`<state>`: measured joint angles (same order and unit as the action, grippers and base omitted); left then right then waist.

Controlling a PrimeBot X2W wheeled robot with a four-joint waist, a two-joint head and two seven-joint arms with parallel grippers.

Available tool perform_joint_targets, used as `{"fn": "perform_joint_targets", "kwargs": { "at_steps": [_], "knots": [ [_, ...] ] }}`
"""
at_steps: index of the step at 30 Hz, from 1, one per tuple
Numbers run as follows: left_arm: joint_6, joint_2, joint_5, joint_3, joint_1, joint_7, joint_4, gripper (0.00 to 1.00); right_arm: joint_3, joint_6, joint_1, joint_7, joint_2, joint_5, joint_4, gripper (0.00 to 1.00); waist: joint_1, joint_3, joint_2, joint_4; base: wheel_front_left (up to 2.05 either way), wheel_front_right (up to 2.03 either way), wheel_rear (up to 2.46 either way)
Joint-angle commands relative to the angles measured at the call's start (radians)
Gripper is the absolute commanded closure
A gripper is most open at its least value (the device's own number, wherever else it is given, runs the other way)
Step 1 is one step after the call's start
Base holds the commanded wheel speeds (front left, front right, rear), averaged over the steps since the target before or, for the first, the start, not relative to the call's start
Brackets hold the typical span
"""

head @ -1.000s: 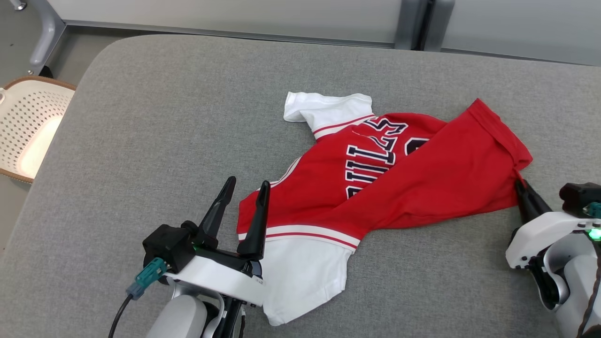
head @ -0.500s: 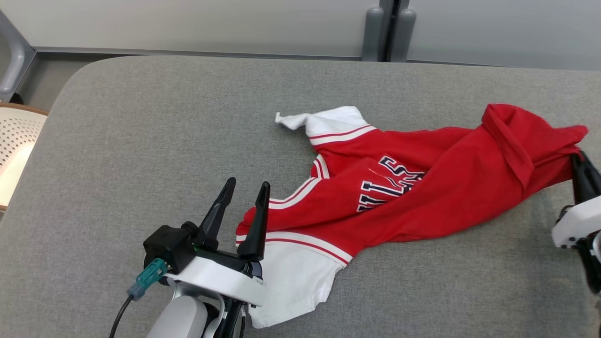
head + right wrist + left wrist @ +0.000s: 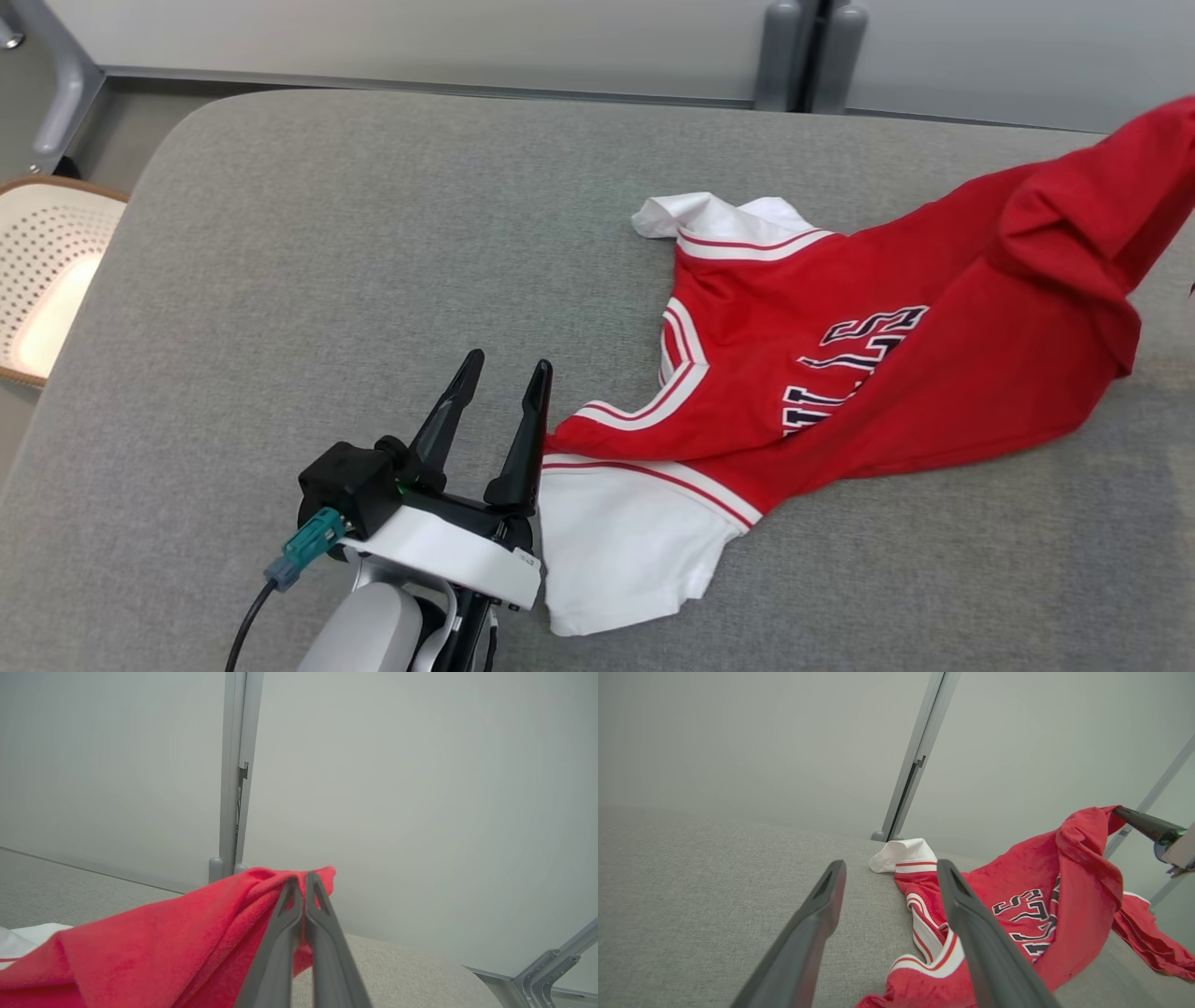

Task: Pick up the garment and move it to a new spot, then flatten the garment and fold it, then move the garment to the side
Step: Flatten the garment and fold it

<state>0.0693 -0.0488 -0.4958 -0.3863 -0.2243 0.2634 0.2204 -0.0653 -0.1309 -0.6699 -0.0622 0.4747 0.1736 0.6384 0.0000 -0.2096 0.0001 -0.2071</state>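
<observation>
Garment (image 3: 887, 308) lies on the right half of the desk (image 3: 373, 233). Its red end is held up near the far right corner, clenched in the right hand (image 3: 302, 878). The left hand (image 3: 509, 362) is released, just beside the white sleeve (image 3: 625, 551).

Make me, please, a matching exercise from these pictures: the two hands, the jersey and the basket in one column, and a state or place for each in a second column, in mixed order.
Column one
1. left hand
2. right hand
3. jersey
4. basket

Column two
a. one end raised, the rest lying on the grey pad
b. open, holding nothing
c. beyond the left edge of the grey pad
d. shut on red cloth

Pairs: 1-b, 2-d, 3-a, 4-c
</observation>
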Motion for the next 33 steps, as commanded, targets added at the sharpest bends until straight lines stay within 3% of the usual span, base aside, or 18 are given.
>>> {"fn": "perform_joint_targets", "kwargs": {
  "at_steps": [1,7,8,9,14,20,27,33],
  "knots": [
    [0.001,-0.004,-0.008,0.001,-0.014,0.002,-0.002,0.00,-0.008,0.000,-0.026,-0.001,0.015,-0.017,0.013,1.00,0.0000,-0.006,-0.0001,-0.014,0.00,0.00,0.00],
    [-0.007,-0.004,-0.021,-0.013,-0.014,0.001,-0.007,0.00,-0.075,0.000,-0.148,-0.020,0.008,-0.037,0.096,1.00,0.0000,-0.020,-0.0001,-0.062,0.00,0.00,0.00],
    [-0.007,-0.004,-0.024,-0.013,-0.012,0.001,-0.008,0.00,-0.092,0.000,-0.160,-0.020,0.003,-0.037,0.113,0.54,0.0000,-0.021,-0.0001,-0.067,0.00,0.00,0.00],
    [-0.008,-0.003,-0.026,-0.014,-0.011,0.001,-0.008,0.00,-0.103,0.000,-0.169,-0.004,-0.003,-0.025,0.141,0.00,0.0000,-0.022,-0.0001,-0.071,0.00,0.00,0.00],
    [-0.013,-0.004,-0.030,-0.025,-0.001,0.001,-0.006,0.00,-0.110,0.000,-0.169,0.070,-0.015,-0.014,0.328,0.00,0.0000,-0.014,-0.0001,-0.083,0.00,0.00,0.00],
    [-0.012,-0.004,-0.013,-0.005,0.009,0.001,-0.003,0.00,-0.078,0.000,-0.115,-0.003,-0.041,0.022,0.407,0.00,0.0000,0.011,-0.0001,-0.046,0.00,0.00,0.00],
    [-0.006,-0.004,0.002,0.018,0.024,0.001,-0.001,0.00,-0.027,0.000,-0.013,-0.144,-0.101,0.104,0.382,0.00,0.0000,0.047,-0.0001,0.013,0.00,0.00,0.00],
    [0.001,-0.004,0.019,0.033,0.037,0.001,0.003,0.00,-0.045,0.000,0.158,-0.197,-0.153,0.176,0.241,0.00,0.0000,0.072,-0.0001,0.073,0.00,0.00,0.00]
  ]
}}
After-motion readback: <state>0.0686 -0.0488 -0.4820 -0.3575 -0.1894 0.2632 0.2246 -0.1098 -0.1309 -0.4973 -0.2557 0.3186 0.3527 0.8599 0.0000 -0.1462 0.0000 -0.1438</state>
